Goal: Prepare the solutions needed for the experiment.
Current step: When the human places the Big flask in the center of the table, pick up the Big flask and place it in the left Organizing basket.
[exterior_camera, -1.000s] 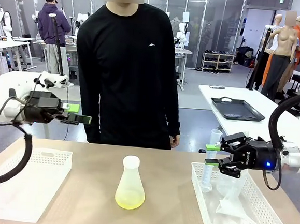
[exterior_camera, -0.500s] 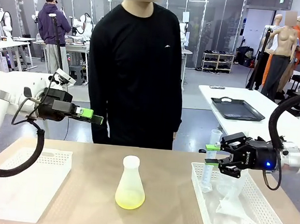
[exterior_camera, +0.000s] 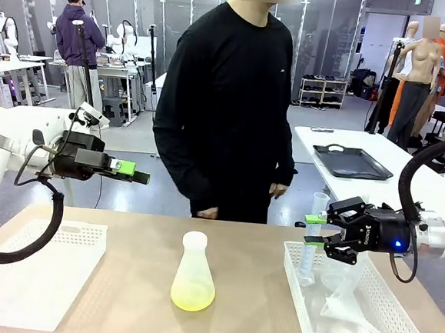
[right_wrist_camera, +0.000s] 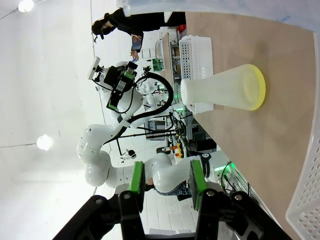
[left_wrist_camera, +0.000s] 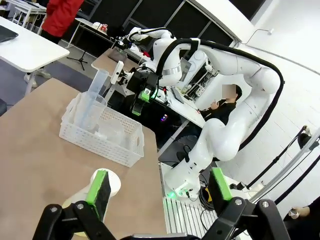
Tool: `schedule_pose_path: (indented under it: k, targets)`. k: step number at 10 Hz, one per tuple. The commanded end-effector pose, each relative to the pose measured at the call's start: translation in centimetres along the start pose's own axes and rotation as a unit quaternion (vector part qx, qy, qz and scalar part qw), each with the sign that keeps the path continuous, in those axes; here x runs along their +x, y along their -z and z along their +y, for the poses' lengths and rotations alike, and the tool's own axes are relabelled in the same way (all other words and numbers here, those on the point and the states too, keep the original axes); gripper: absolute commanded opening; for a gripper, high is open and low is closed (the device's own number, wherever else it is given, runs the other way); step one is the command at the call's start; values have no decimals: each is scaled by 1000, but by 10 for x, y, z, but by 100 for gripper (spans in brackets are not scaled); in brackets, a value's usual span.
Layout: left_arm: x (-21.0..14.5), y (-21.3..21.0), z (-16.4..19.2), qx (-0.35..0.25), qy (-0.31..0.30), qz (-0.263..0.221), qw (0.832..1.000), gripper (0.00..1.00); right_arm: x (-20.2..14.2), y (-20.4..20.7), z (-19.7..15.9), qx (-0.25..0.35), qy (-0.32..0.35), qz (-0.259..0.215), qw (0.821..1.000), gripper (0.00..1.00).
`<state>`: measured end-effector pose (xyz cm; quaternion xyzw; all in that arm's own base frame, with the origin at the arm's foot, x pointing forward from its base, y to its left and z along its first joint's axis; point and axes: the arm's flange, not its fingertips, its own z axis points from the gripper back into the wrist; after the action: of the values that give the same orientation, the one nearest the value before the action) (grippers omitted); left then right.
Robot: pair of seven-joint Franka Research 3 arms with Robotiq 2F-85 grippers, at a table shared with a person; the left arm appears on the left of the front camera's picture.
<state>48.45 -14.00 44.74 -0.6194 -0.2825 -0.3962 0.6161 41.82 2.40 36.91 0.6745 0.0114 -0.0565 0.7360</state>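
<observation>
Front view across the bench [exterior_camera: 118, 313]. A frosted conical flask [exterior_camera: 194, 272] stood upright at the middle of the bench, between two white mesh baskets. The solution [exterior_camera: 192, 297] lay as a shallow yellow-green layer at the bottom of the flask. The left basket [exterior_camera: 36, 275] sat at the robot's left. The right basket [exterior_camera: 364, 324] held an upright clear graduated cylinder [exterior_camera: 317, 212] at its far left corner and other clear plastic labware [exterior_camera: 343, 299].

The left gripper [exterior_camera: 141, 174] was raised well above the bench, over the far side of the left basket, with its fingers pointing towards the middle. In the left wrist view its jaws stood wide apart and were empty, and the flask's mouth showed just past one pad.

The right gripper [exterior_camera: 310, 229] hovered over the right basket, just beside the cylinder. In the right wrist view its jaws stood partly apart with nothing between them.

A person in a black top [exterior_camera: 231, 105] stood at the far side of the bench.
</observation>
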Motion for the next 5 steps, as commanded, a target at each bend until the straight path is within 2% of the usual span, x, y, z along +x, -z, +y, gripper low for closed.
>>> schedule_pose_path:
  k: [1,3,5]
  targets:
    - [12,8,27,1,54,-4,999,100,-1,0,1,-7,-3,-2,1000,47]
    - [17,30,58,-50,112,19,992,100,-1,0,1,-7,-3,-2,1000,47]
    - [22,58,73,-82,139,8,987,100,-1,0,1,-7,-3,-2,1000,47]
